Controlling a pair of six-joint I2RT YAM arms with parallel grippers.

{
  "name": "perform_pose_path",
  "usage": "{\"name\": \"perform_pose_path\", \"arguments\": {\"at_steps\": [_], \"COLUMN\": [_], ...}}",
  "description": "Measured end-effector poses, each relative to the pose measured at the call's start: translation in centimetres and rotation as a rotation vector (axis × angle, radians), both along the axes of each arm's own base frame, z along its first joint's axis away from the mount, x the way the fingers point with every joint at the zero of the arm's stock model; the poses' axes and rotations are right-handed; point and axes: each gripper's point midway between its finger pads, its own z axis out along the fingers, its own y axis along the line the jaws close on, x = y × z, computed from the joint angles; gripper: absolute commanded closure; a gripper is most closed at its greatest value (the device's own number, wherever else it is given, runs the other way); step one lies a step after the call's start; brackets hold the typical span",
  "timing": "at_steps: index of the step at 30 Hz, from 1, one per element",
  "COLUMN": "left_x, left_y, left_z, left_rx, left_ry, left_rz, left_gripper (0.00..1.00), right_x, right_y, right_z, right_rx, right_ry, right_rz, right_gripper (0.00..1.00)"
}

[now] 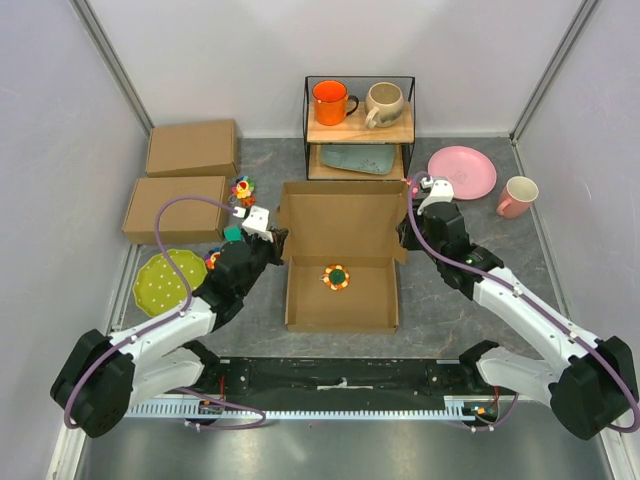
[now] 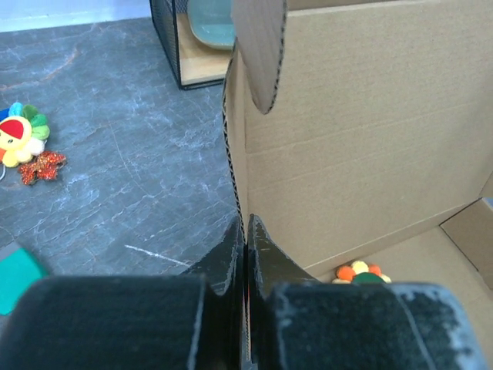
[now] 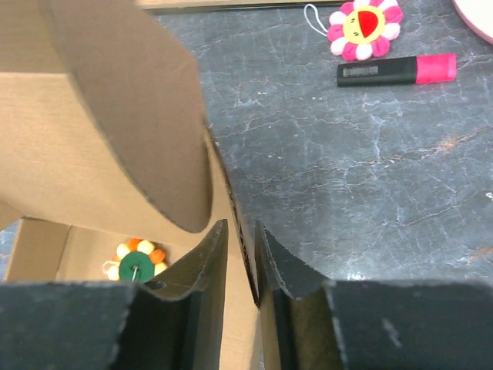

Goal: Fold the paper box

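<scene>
The paper box [image 1: 345,212] stands open in the middle of the table, its lid upright at the back and a small orange-and-green toy [image 1: 336,277] on its floor. My left gripper [image 1: 272,236] is shut on the box's left wall edge [image 2: 237,154], both fingers pressed flat against the cardboard. At the right rear corner, my right gripper [image 1: 412,226] straddles the right wall edge [image 3: 235,208]. Its jaws stand narrow, with a gap still showing between the cardboard and the left finger [image 3: 208,254]. A rounded flap [image 3: 146,116] hangs just ahead of it.
Two other brown boxes [image 1: 192,148] [image 1: 175,208] lie at the left rear. A wire shelf [image 1: 358,125] with mugs stands behind the box. A pink plate [image 1: 461,171], pink mug [image 1: 516,197], green plate [image 1: 163,280], pink marker [image 3: 397,69] and flower plushes [image 3: 366,27] [image 2: 19,139] lie around.
</scene>
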Motion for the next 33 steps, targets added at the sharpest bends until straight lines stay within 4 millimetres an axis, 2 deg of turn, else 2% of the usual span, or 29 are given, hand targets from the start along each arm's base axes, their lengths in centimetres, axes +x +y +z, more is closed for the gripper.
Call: {"name": "perform_pose_path", "arguments": {"at_steps": [6, 11, 20, 23, 27, 29, 33], "left_x": [0.1, 0.2, 0.1, 0.1, -0.1, -0.1, 0.4], "left_y": [-0.4, -0.5, -0.5, -0.5, -0.2, 0.0, 0.1], "left_z": [-0.1, 0.0, 0.2, 0.1, 0.4, 0.9, 2.8], "left_rx": [-0.065, -0.107, -0.111, -0.109, -0.098, -0.094, -0.078], "left_ry": [-0.051, -0.067, -0.072, -0.069, -0.057, -0.055, -0.055], "left_rz": [0.056, 0.08, 0.086, 0.086, 0.092, 0.099, 0.121], "left_gripper": [0.85, 0.75, 0.75, 0.69, 0.54, 0.5, 0.35], "right_x": [-0.7, -1.2, -1.5, -1.5, -1.6, -1.7, -1.9], "right_y": [1.1, 1.6, 0.6, 0.7, 0.5, 0.3, 0.0], "right_z": [0.5, 0.1, -1.0, -1.0, -0.8, -0.7, -0.5], "right_rx": [0.049, 0.037, 0.01, 0.006, -0.014, -0.024, -0.036], "right_ry": [-0.032, -0.042, -0.072, -0.08, -0.089, -0.092, -0.097], "right_rz": [0.009, 0.014, -0.024, -0.021, -0.018, -0.018, -0.015], "right_gripper": [0.73, 0.8, 0.88, 0.89, 0.9, 0.9, 0.91]}}
